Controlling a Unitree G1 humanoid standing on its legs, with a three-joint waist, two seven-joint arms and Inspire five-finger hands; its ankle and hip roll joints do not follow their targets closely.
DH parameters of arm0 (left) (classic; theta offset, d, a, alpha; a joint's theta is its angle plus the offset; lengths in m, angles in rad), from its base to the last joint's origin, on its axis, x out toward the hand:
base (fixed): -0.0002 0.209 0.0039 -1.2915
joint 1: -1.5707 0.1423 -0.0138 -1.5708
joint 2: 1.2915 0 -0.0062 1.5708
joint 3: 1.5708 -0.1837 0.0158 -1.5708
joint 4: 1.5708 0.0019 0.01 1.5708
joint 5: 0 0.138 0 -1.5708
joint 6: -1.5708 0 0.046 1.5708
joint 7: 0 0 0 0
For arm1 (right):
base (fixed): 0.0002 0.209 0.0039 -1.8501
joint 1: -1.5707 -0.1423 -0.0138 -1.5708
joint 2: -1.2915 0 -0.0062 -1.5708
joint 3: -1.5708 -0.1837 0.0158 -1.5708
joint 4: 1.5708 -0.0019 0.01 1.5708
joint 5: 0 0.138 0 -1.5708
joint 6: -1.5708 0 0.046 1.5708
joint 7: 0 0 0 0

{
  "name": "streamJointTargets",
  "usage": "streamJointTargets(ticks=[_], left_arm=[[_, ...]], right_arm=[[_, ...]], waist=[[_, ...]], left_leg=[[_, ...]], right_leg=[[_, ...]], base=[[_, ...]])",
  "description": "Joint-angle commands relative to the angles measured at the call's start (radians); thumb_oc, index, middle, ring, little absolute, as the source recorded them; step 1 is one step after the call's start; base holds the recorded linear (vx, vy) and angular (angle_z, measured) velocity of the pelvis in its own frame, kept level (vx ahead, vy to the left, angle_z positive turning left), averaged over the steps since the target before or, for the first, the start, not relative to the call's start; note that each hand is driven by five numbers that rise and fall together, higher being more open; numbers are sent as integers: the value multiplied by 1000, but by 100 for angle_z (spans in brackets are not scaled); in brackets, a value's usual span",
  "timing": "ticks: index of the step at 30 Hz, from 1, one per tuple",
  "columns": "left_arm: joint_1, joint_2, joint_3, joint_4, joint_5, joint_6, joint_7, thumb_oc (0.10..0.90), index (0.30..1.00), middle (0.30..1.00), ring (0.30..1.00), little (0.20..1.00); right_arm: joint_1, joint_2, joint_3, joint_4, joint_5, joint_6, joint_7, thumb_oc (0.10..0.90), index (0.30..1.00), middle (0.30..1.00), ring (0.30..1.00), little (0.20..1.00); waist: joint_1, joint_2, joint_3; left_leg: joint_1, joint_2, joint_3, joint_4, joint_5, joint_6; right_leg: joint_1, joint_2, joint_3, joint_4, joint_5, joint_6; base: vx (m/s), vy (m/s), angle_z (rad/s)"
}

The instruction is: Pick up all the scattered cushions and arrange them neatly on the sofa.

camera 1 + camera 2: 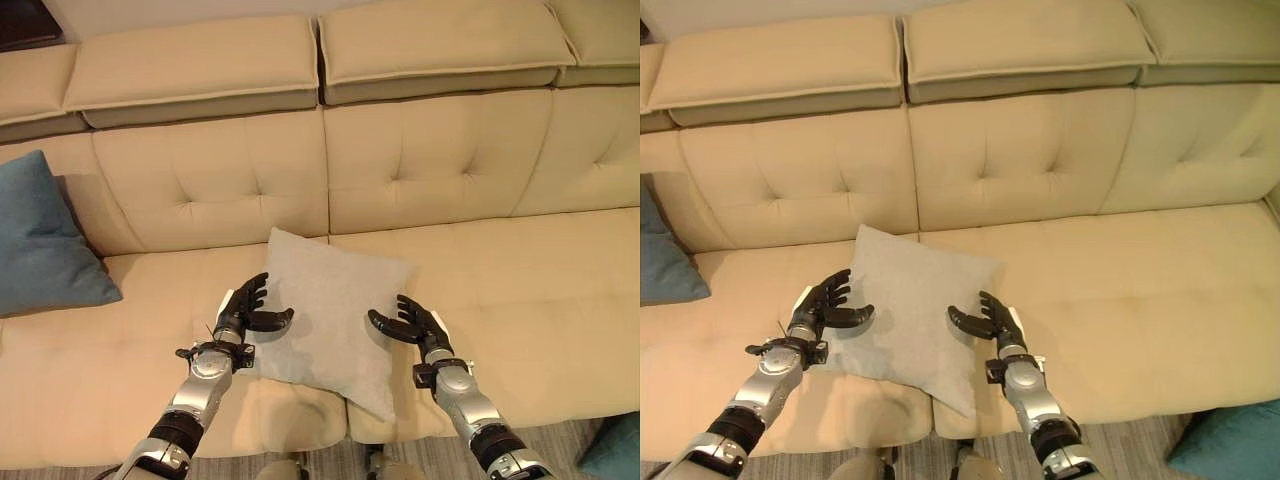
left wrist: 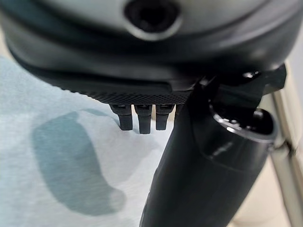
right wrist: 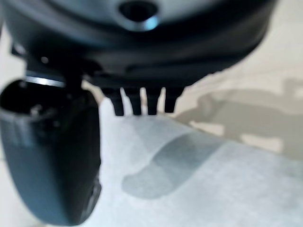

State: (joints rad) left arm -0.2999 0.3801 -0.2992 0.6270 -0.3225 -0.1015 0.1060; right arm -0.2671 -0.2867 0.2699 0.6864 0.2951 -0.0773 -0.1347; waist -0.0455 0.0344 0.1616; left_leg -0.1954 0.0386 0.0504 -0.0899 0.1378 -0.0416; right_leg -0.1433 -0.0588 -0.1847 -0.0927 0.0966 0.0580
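Grey carpet (image 1: pixel 590 440) edges the foot of a cream sofa (image 1: pixel 520 300), where a teal cushion (image 1: pixel 1230 445) lies on the floor at the robot's far right. Just above that strip, the left hand (image 1: pixel 243 312) and right hand (image 1: pixel 412 322) flank a pale grey cushion (image 1: pixel 330 310), palms facing inward, fingers relaxed and spread with thumbs pointing toward each other; both are apart and clamped on nothing. Whether the fingertips actually touch the fabric cannot be told.

The grey cushion lies tilted like a diamond across the seam between two seat pads, one corner lying just short of the front edge. It looks light, plump and soft, likely to dent and sag under pressure, its woven cover offering fair friction and no fragility. A two-handed squeeze on opposite side edges, near the middle of each, seems the surest hold; a corner pinch would probably let it droop.

Farther back, a blue cushion (image 1: pixel 40 240) leans at the robot's left against the tufted backrest (image 1: pixel 420 160). Flat headrest pads (image 1: pixel 200 60) top the sofa, with a plain wall behind.
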Motion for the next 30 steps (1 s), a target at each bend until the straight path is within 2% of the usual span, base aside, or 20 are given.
streamJointTargets(ticks=[1, 6, 7, 9, 13, 15, 16, 19, 22, 28, 30], left_arm=[[-117, 40, 17, 18, 63, -54, 42, 800, 900, 900, 900, 900], [-66, 53, 66, -2, 115, -56, 74, 800, 900, 900, 900, 900], [-44, 59, 97, -12, 139, -56, 98, 800, 900, 900, 900, 900], [-24, 61, 131, -17, 162, -55, 127, 800, 900, 900, 900, 900], [-11, 63, 160, -12, 174, -51, 156, 800, 900, 900, 900, 900], [-24, 85, 172, -4, 174, -50, 179, 800, 900, 900, 900, 900], [-25, 85, 172, -3, 174, -50, 179, 800, 900, 900, 900, 900], [-45, 110, 170, 20, 152, -51, 184, 800, 900, 900, 900, 900], [-74, 101, 146, 41, 123, -58, 179, 800, 900, 900, 900, 900], [-114, 48, 80, 79, 100, -58, 164, 800, 900, 900, 900, 900], [-130, -8, 41, 87, 70, -60, 160, 800, 900, 900, 900, 900]], right_arm=[[-43, 10, -22, -92, 4, -70, -6, 800, 900, 900, 900, 900], [10, -11, -70, -125, -39, -76, -19, 800, 900, 900, 900, 900], [47, -10, -116, -153, -32, -88, -38, 800, 900, 900, 900, 900], [73, -8, -142, -161, -33, -97, -49, 800, 900, 900, 900, 900], [79, -7, -153, -159, -37, -99, -57, 800, 900, 900, 900, 900], [42, -3, -143, -143, -39, -97, -74, 800, 900, 900, 900, 900], [41, -3, -143, -143, -39, -97, -74, 800, 900, 900, 900, 900], [-14, 15, -114, -129, -25, -96, -80, 800, 900, 900, 900, 900], [-53, 32, -90, -110, -19, -94, -86, 800, 900, 900, 900, 900], [-109, 68, -53, -61, -5, -88, -92, 800, 900, 900, 900, 900], [-134, 100, -15, -60, 10, -86, -89, 800, 900, 900, 900, 900]], waist=[[14, -28, -18], [16, -35, -25], [13, -36, -29], [11, -37, -29], [11, -38, -22], [16, -49, 3], [16, -50, 2], [25, -73, 32], [29, -91, 52], [31, -93, 57], [33, -88, 59]], left_leg=[[35, -29, 58, 3, -144, 10], [44, -29, 64, 3, -150, 12], [46, -30, 63, 3, -153, 12], [48, -30, 63, 3, -155, 13], [41, -31, 62, 3, -155, 15], [7, -29, 60, 3, -143, 21], [6, -29, 60, 3, -143, 21], [-19, -19, 71, 4, -128, 32], [-76, -21, 65, 69, -136, 35], [-146, -31, 53, 123, -149, 34], [-161, -34, 49, 125, -148, 33]], right_leg=[[-7, -31, 31, 5, -47, 89], [-1, -33, 33, 5, -49, 90], [2, -34, 31, 5, -51, 91], [3, -35, 30, 5, -51, 92], [-8, -34, 34, 6, -48, 94], [-48, -29, 43, 15, -35, 96], [-50, -29, 44, 15, -35, 96], [-85, -25, 58, 35, -27, 97], [-113, -35, 56, 48, -20, 93], [-144, -49, 46, 54, -12, 92], [-154, -52, 42, 54, -10, 91]], base=[[8, 26, -6], [26, 13, -3], [35, 12, -1], [21, 8, -1], [-26, 19, -3], [-97, 39, -9], [-49, 26, -22], [-48, 26, -25], [-61, 14, -14], [-17, 40, 8], [8, 46, 8]])
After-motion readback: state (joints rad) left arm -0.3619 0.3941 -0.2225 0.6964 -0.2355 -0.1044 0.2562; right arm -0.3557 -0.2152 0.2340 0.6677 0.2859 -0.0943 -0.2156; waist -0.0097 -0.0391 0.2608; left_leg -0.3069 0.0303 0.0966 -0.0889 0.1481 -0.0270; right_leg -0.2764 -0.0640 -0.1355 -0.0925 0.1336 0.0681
